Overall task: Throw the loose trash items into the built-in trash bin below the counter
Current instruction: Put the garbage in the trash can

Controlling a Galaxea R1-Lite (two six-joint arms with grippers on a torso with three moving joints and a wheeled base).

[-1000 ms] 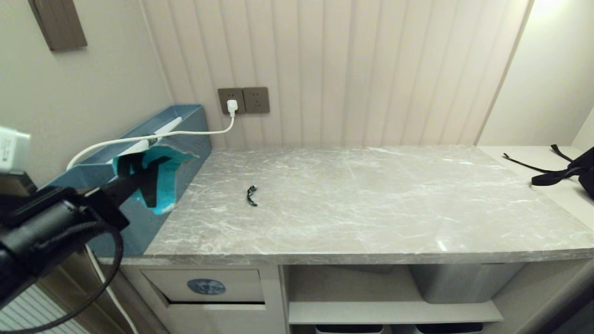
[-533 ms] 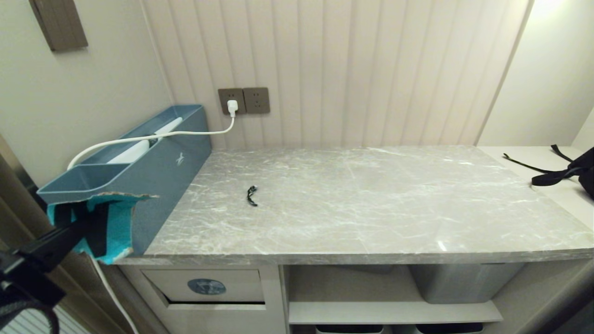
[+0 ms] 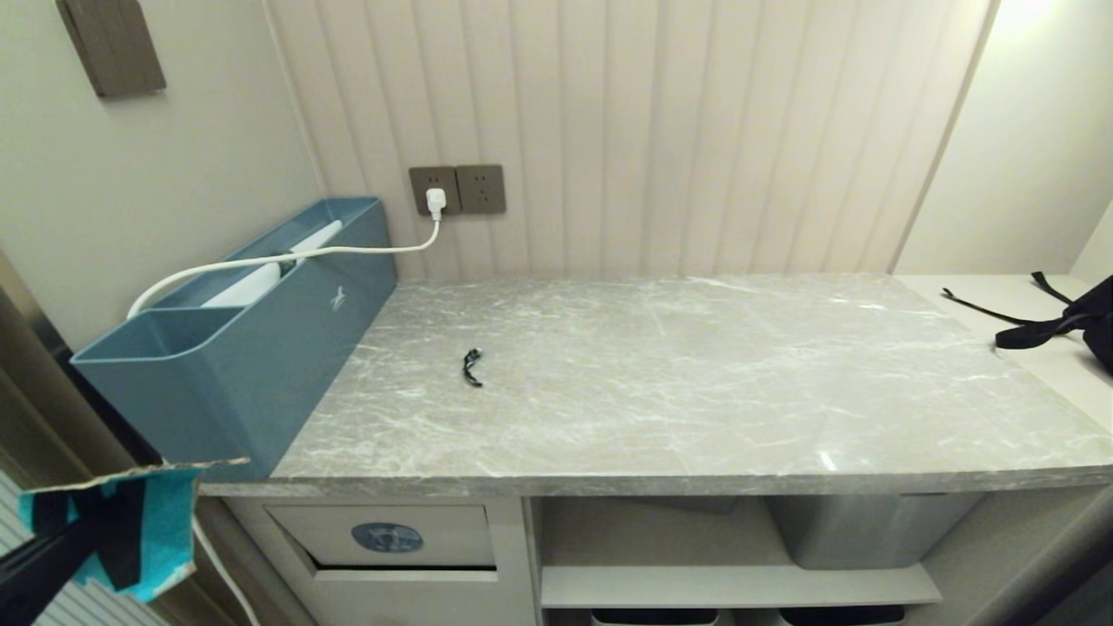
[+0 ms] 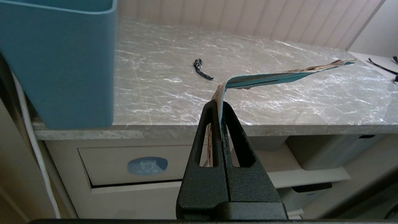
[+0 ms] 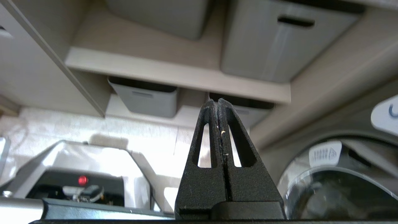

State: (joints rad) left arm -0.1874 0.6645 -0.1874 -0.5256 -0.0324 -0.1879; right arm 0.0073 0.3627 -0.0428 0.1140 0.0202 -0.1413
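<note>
A torn turquoise cardboard piece (image 3: pixel 169 513) with a ragged brown edge is pinched in my left gripper (image 3: pixel 91 526), which is shut on it. It hangs at the lower left of the head view, off the counter's (image 3: pixel 696 382) left front corner and left of the bin flap (image 3: pixel 387 536). In the left wrist view the gripper (image 4: pixel 219 104) points at the cabinet front. There the cardboard (image 4: pixel 279 76) bends over the counter (image 4: pixel 155 93), and the flap's blue sticker (image 4: pixel 147 165) sits beside the fingers. My right gripper (image 5: pixel 217 101) is shut and empty, low before the shelves.
A large grey-blue box (image 3: pixel 252 348) with a white cable stands on the counter's left end. A small black scrap (image 3: pixel 471 367) lies on the left part of the counter. Black straps (image 3: pixel 1069 322) lie at the far right. Grey tubs (image 3: pixel 869 526) fill the shelves right of the bin flap.
My left gripper has carried the cardboard back toward me and slightly down, from beside the blue box to the left of the bin flap. The arm has mostly left the head view.
</note>
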